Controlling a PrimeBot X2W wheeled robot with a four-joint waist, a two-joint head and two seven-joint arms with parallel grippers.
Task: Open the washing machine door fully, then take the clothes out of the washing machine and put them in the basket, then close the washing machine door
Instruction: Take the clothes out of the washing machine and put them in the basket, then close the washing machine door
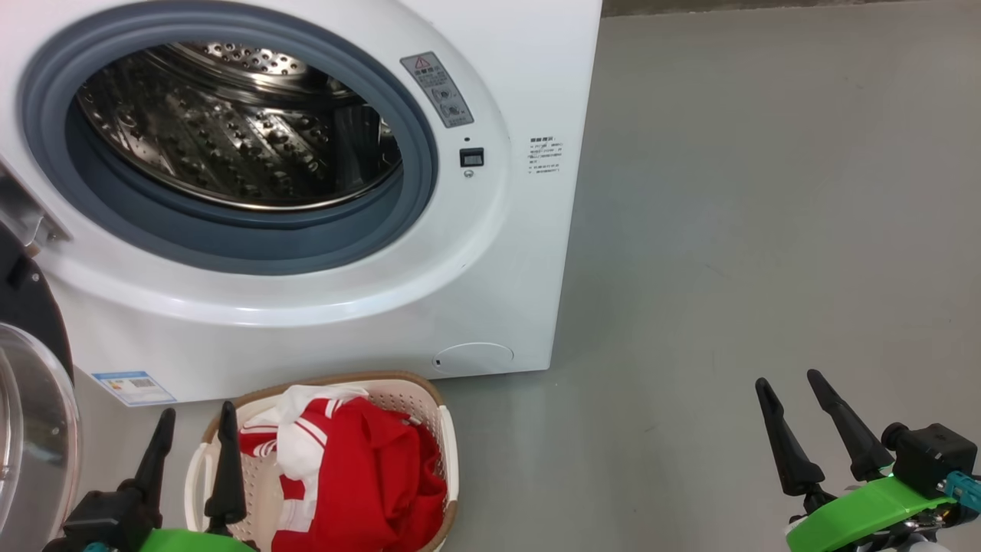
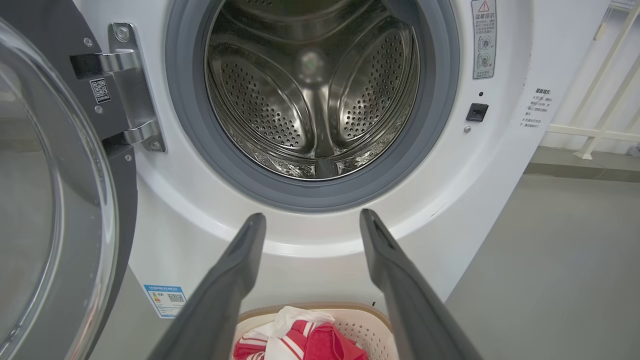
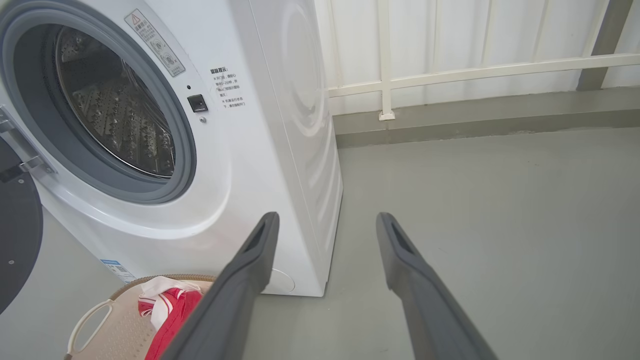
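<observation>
White boxy machine (image 1: 498,291), glossy front; grey rubber seal (image 1: 253,245) ringing a perforated steel drum (image 1: 230,130). Door (image 1: 34,414) swung wide at left on a metal hinge (image 2: 130,85): black rim, bulging clear bowl. Round-cornered cream basket (image 1: 443,441), perforated plastic, brown woven-look rim, on matte grey floor (image 1: 766,192) just before the machine. Clothes (image 1: 360,475) heaped inside the basket: soft red fabric, white stripes. Left gripper (image 1: 198,412) by the basket's left side, tapered dark fingers spread wide, holding nothing. Right gripper (image 1: 787,378) well to the right above the floor, likewise spread wide, holding nothing.
</observation>
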